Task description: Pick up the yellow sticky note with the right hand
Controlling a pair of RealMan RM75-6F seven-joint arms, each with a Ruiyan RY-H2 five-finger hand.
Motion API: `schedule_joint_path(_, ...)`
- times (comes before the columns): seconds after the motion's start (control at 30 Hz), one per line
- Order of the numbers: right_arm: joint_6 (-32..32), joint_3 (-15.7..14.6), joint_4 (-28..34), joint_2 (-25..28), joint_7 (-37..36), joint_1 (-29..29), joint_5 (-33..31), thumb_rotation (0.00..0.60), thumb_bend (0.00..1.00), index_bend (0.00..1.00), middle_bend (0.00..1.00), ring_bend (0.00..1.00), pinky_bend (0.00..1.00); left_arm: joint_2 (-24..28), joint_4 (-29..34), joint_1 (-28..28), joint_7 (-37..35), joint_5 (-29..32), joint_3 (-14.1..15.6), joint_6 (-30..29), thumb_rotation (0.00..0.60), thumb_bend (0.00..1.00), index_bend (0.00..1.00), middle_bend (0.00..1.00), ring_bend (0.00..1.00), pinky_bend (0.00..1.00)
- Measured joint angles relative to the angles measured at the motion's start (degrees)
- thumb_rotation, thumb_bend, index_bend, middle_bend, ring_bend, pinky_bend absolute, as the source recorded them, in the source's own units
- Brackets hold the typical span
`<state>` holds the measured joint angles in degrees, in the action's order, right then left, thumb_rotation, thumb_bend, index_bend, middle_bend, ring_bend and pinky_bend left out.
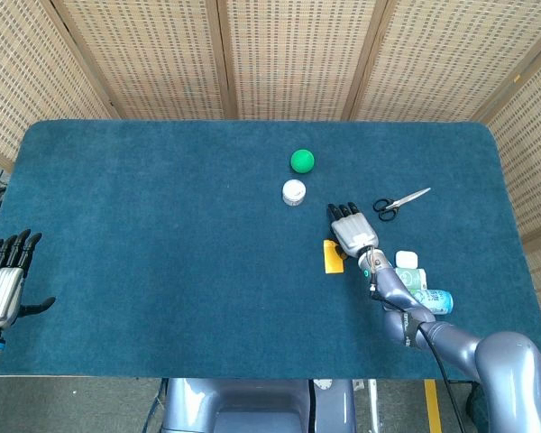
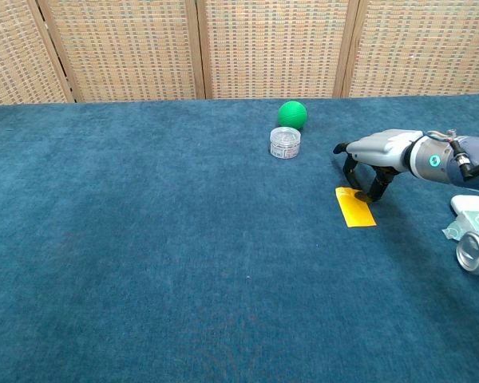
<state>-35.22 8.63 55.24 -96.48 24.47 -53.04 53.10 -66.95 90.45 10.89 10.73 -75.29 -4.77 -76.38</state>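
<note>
The yellow sticky note [image 2: 355,207] lies flat on the blue bench [image 2: 144,239]. The right robot hand [image 2: 373,155] arches over its far end, fingertips [image 2: 363,192] touching it, nothing lifted. The left robot hand [image 1: 2,281] hangs open, empty, above the bench, by its left edge.

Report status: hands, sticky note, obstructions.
Right hand fingertips down at far end of flat yellow paper sticky note, not lifted. Left hand open, above table's left side. Nothing blocking.

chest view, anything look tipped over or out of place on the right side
Yes: a can lies on its side at the table's right edge, its open top facing the camera, beside a white packet. Nothing looks spilled. The yellow sticky note lies flat.
</note>
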Motion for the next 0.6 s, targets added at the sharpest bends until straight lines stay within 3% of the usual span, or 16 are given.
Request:
schedule_joint_path(0.17, -0.75, 0.01, 1.71, 0.85, -1.01, 0.34, 1.18, 0.600, 0.66, 0.65, 0.01, 0.00, 0.00, -0.10, -0.07, 0.08, 0.08, 0.03, 0.05, 0.15, 0.600, 0.00, 0.00, 0.00, 0.00, 0.00)
schedule_joint_path(0.37, -2.85, -0.28, 9.43, 5.08, -5.31, 1.78, 6.70, 0.600, 0.67, 0.65, 0.01, 0.00, 0.00, -0.29, -0.28, 0.35, 0.39, 0.23, 0.14, 0.72, 0.600, 0.00, 0.00, 0.00, 0.00, 0.00)
schedule_joint_path(0.47, -4.63, -0.89, 15.45, 8.69, -8.83, 2.98, 11.88, 0.600, 0.67, 0.65, 0.02, 0.00, 0.00, -0.41, -0.27, 0.45, 0.68, 0.12, 0.26, 0.85, 0.600, 0.00, 0.00, 0.00, 0.00, 0.00)
schedule_joint_path(0.6, -9.24, -3.30, 22.62, 14.11, -14.27, 4.99, 23.53, 0.600, 0.67, 0.65, 0.03, 0.00, 0.00, -0.63, -0.24, 0.46, 1.06, -0.17, 0.51, 0.77, 0.600, 0.00, 0.00, 0.00, 0.00, 0.00)
